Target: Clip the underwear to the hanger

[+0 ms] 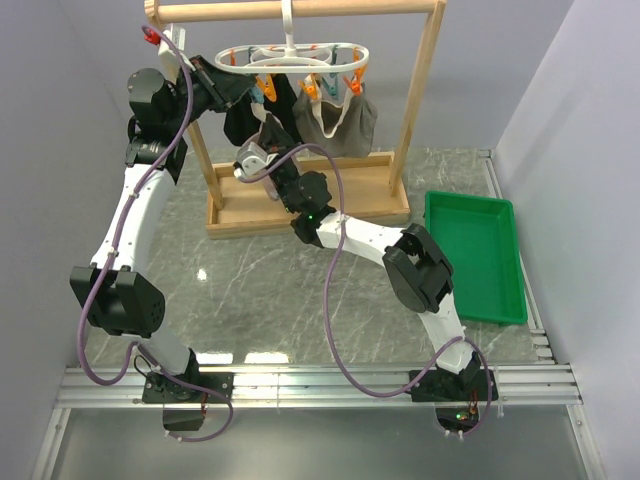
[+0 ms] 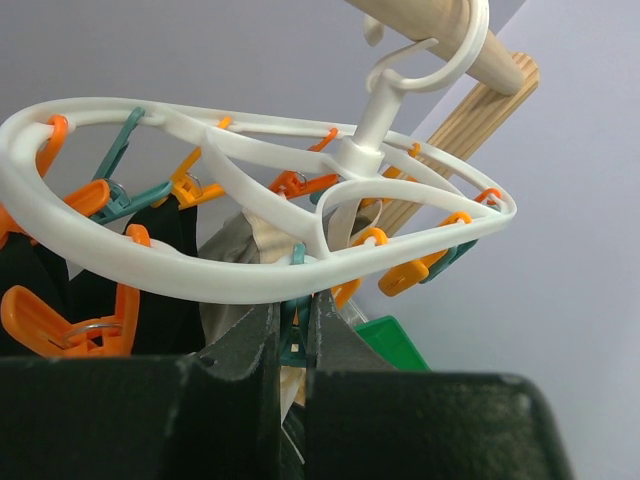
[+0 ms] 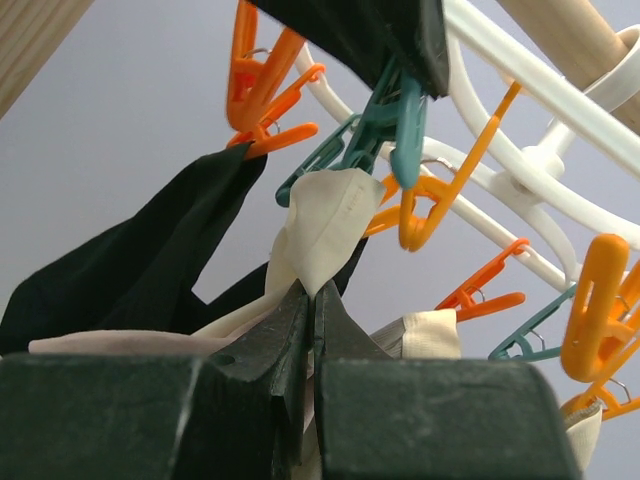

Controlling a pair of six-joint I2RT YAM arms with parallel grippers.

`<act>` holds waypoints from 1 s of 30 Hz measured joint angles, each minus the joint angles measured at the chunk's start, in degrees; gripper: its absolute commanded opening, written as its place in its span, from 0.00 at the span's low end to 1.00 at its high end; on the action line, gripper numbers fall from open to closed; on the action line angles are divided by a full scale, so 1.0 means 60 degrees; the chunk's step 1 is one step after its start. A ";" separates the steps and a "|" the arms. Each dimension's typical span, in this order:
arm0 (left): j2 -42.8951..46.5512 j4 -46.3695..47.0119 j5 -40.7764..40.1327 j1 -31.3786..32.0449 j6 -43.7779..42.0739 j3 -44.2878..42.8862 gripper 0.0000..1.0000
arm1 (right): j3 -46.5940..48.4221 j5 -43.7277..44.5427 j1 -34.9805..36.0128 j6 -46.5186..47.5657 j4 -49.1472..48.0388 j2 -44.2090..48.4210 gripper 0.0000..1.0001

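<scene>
Underwear (image 3: 322,225) sits pinched by its cream waistband in our closed right gripper (image 3: 310,305), just under the hanger (image 2: 200,265). Our left gripper (image 2: 293,318) squeezes a teal peg (image 3: 385,120) (jaws nearly together)

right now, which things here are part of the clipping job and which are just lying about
In the job: underwear, hanger, teal peg, left claw pinching that peg, right claw holding the underwear.
Just about: black garment, grey-taupe garment, green tray, wooden rack.
</scene>
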State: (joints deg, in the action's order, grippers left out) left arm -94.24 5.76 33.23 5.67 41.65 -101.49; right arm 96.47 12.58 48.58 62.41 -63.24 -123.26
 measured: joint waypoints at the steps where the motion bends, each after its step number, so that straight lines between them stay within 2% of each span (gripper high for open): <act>1: 0.0000 -0.0007 0.0004 0.0000 0.0000 0.0000 0.00 | 0.0033 0.0007 0.0000 -0.0022 0.0022 0.0000 0.00; 25: -0.0066 -0.0025 0.0248 0.0004 0.0000 -0.0084 0.01 | 0.0929 0.0251 -0.0138 -0.0466 0.0725 0.0000 0.00; 30: -0.0091 -0.0095 0.0251 0.0004 0.0004 -0.0168 0.08 | 0.0933 0.0251 -0.0138 -0.0466 0.0754 0.0000 0.00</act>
State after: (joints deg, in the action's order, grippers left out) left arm -94.78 5.19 34.74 5.69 41.67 -102.50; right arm 102.06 14.09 47.75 59.61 -58.72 -123.26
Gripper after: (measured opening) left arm 0.090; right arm 0.054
